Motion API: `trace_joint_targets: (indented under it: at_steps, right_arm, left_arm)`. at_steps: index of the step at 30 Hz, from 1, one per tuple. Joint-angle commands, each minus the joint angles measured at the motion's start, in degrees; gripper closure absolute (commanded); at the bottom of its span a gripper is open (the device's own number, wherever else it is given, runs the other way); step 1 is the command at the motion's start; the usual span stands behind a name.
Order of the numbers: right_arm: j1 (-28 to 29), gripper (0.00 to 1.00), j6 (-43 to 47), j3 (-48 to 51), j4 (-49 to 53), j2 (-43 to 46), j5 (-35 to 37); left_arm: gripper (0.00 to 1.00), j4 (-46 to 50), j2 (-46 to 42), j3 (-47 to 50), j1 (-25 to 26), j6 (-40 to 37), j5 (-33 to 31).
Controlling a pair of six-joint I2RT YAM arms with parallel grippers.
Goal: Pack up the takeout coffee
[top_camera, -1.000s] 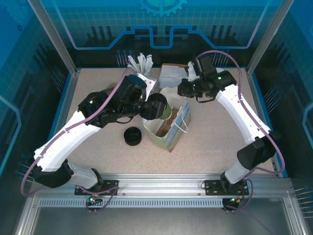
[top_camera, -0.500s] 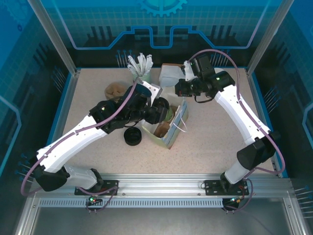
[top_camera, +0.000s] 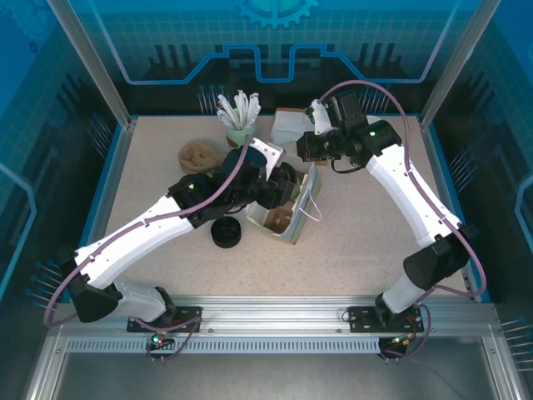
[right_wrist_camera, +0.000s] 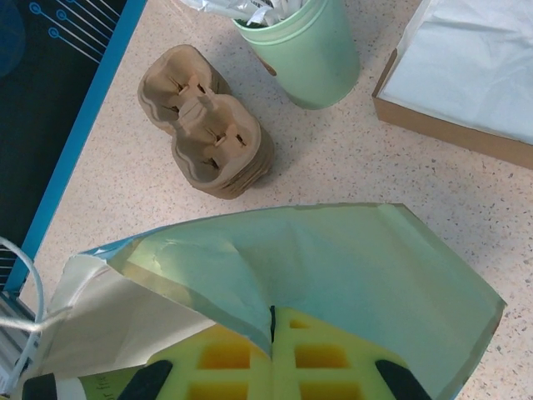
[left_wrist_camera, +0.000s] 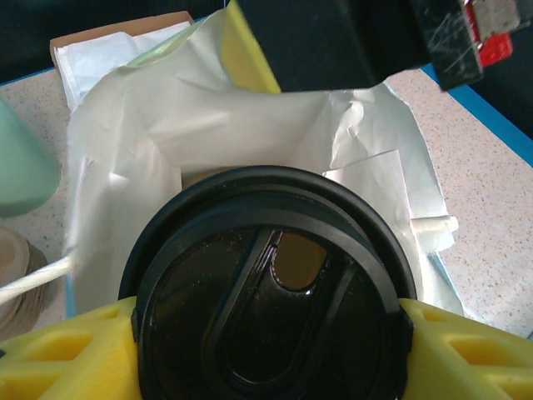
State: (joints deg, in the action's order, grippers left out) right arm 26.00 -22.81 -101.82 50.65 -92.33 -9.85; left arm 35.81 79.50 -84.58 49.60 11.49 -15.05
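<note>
A speckled beige table (top_camera: 366, 242) fills the floor of a blue-panelled enclosure framed by aluminium rails (top_camera: 90, 67). At its centre stands a pale green and white paper bag (top_camera: 293, 225) with white cord handles, its mouth open. The right gripper (top_camera: 310, 155) is pinched closed on the paper bag's far rim, and the wrist view shows the green paper caught between its yellow pads (right_wrist_camera: 321, 357).

The left gripper (top_camera: 279, 185) clamps the takeout coffee (top_camera: 288, 180), a small paper cup under a round black plastic lid, with a yellow finger (left_wrist_camera: 58, 354) against each side of the lid. The takeout coffee hangs at the open mouth of the paper bag, its crumpled white inside just beyond the lid; whether the cup has passed the rim cannot be told.

A low black stack of lids (top_camera: 226, 232) lies just left of the paper bag. Further back are a stack of brown pulp cup carriers (top_camera: 198, 155), a mint-green cup of white packets (top_camera: 240, 127) and a cardboard box of white napkins (top_camera: 287, 127).
</note>
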Motion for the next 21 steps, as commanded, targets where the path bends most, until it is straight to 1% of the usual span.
trace_joint_targets:
  at_steps: [1, 5, 9, 12, 15, 21]
  right_arm:
    - [0.5, 1.0, 1.2, 0.7, -2.0, 1.2, -1.1]
    - [0.4, 1.0, 1.8, -1.3, -1.4, -0.4, -2.5]
    - [0.5, 1.0, 0.5, -2.4, -1.1, -2.0, -3.9]
    - [0.7, 1.0, 0.0, -6.2, 2.0, -4.7, -5.1]
    - [0.7, 1.0, 0.2, -7.8, 2.7, -6.0, -6.6]
    - [0.6, 1.0, 3.0, -6.7, 0.8, -5.6, -9.4]
  left_arm:
    - [0.34, -3.7, 1.0, 0.5, -0.4, -2.0, -2.9]
    - [0.34, -8.4, -0.5, 5.5, -0.5, -1.6, -4.6]
    - [0.33, -10.2, -1.1, 8.8, -0.5, -2.2, -6.5]
    - [0.34, -10.6, -1.0, 9.8, -0.4, -1.7, -6.6]
    - [0.34, -10.8, -0.6, 9.8, -0.4, -1.3, -7.1]
    - [0.34, -9.8, 0.5, 9.1, -0.5, 1.4, -9.8]
